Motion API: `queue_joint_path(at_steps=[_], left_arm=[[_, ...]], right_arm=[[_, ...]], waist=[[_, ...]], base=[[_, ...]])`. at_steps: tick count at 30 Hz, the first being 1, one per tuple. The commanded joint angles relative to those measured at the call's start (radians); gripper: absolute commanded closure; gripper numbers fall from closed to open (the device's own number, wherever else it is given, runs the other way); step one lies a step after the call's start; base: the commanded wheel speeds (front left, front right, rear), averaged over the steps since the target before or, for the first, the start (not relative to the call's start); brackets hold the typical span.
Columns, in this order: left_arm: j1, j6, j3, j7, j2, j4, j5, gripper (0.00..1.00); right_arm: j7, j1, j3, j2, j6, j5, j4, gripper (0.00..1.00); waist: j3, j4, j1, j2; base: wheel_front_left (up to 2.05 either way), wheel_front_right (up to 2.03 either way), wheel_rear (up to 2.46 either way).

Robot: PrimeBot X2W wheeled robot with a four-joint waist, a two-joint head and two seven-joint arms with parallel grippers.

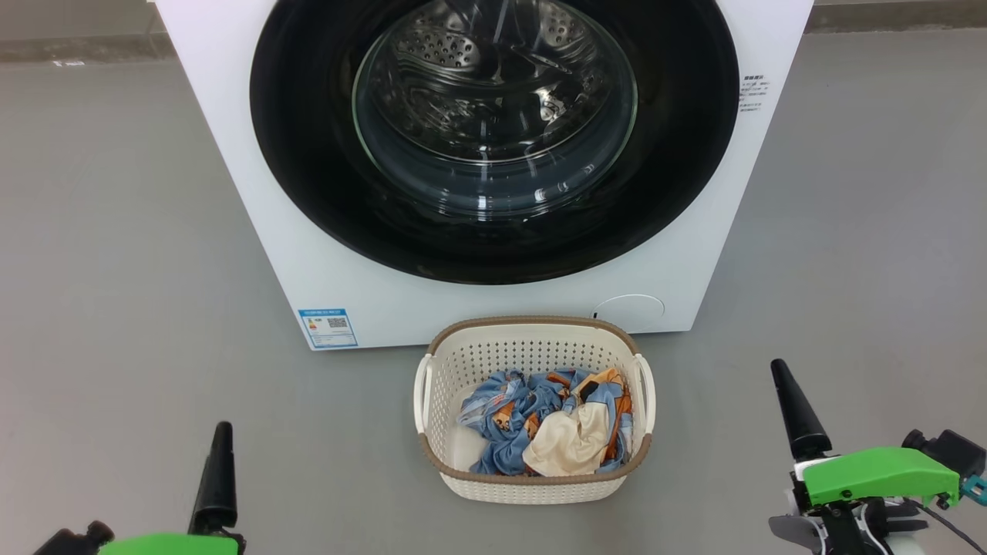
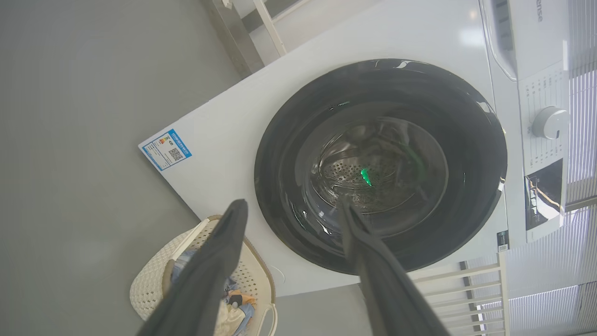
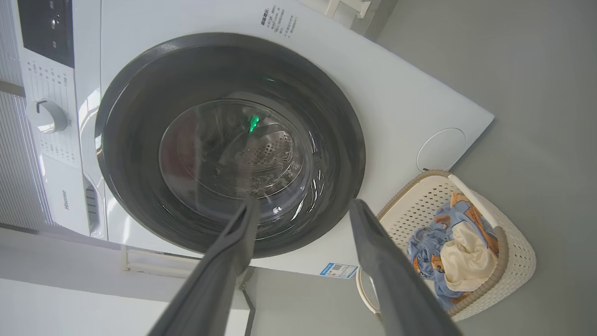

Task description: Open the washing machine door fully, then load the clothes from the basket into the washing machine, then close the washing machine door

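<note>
Both wide and empty: left pincer [image 2: 293, 205] and right pincer [image 3: 304, 201] flank the basket [image 1: 532, 322], clothes [image 1: 540, 432] heaped inside. Ahead of both, the washing machine door [image 1: 308, 154] sits shut, so opening it likely comes first.

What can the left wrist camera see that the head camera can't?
Left wrist view: the round knob and the dark display on the washing machine panel. Head view: the right gripper with its green cover. Both: the shut black door, the blue sticker, and the basket of clothes on the floor.
</note>
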Motion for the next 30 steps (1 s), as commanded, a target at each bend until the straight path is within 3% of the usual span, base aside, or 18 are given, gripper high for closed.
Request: queue_joint_path(at_steps=[1, 21, 30], left_arm=[[-0.053, 0.007, 0.010, -0.012, 0.024, -0.021, 0.036, 0.00], [-0.083, 0.038, -0.012, -0.072, 0.045, -0.005, 0.328, 0.00], [-0.095, 0.042, -0.023, -0.096, 0.049, 0.014, 0.420, 0.00]], right_arm=[[-0.014, -0.058, 0.017, -0.012, 0.003, -0.039, -0.020, 0.00], [-0.073, -0.097, 0.029, -0.018, 0.004, -0.427, 0.035, 0.00], [-0.097, -0.112, 0.034, -0.012, 0.004, -0.543, 0.044, 0.00]], waist=[[0.000, 0.000, 0.0000, 0.0000], [0.001, 0.003, 0.0000, 0.0000], [-0.002, 0.004, 0.0000, 0.0000]], base=[[0.00, 0.00, 0.00], [0.00, 0.00, 0.00], [0.00, 0.00, 0.00]])
